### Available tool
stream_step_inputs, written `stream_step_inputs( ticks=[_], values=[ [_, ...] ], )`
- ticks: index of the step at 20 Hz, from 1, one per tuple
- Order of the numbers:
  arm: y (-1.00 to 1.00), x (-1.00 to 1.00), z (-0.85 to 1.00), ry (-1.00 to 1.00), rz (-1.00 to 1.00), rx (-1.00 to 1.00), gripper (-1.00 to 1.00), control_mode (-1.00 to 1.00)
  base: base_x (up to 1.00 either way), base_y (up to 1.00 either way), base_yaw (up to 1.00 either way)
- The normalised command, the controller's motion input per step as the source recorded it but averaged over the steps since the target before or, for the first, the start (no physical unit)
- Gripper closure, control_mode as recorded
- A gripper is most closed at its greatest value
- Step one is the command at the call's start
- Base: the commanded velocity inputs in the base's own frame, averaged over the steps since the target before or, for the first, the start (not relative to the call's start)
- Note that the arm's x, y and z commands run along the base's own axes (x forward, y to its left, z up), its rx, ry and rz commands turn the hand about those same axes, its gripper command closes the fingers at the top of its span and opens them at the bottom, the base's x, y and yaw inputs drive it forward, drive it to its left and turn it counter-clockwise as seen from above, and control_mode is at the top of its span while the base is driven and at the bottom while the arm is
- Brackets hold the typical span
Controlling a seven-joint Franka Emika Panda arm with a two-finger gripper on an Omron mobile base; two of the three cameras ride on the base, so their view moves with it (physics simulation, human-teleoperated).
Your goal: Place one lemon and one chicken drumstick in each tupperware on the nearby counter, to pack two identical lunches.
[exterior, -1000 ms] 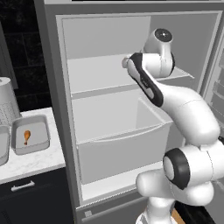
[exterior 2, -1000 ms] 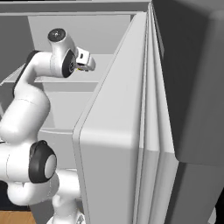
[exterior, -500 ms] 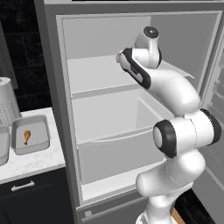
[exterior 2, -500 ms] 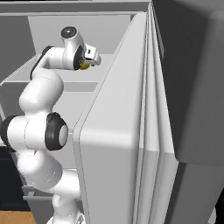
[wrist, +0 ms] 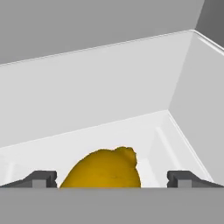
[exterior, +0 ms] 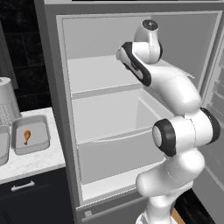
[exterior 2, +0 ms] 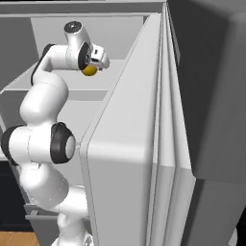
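Lemon off-centre between the fingertips, on the fridge's upper shelf.
Gripper jaws stood wide, either side of it, not visibly touching; no long axis to align.

fridge: open | door: swung wide | grey canister: upright, left edge

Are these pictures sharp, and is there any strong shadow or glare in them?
Left base view: soft, even light, no glare, tupperware slightly blurred. Right base view: flat shading, lemon clear. Hand view: sharp, the lemon between the fingertips, faint shading.
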Motion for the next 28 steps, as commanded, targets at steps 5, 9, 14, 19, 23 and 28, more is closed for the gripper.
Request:
stream_step_inputs(
  ticks=[5,9,14,19,23,28],
  values=[
    [0.0,-0.25,-0.34,0.0,-0.05,0.0,-1.0,-1.0,0.0,0.0,0.0],
    [0.0,0.14,-0.25,0.0,-0.04,0.0,-1.0,-1.0,0.0,0.0,0.0],
    [0.0,0.21,-0.34,0.05,-0.03,0.0,1.0,-1.0,0.0,0.0,0.0],
    [0.0,-0.02,-0.39,0.1,-0.01,0.0,1.0,-1.0,0.0,0.0,0.0],
    [0.0,-0.81,-0.29,-0.17,-0.05,0.0,1.0,-1.0,0.0,0.0,0.0],
    [0.0,-1.0,-0.27,-0.32,-0.01,0.0,1.0,-1.0,0.0,0.0,0.0]
  ],
)
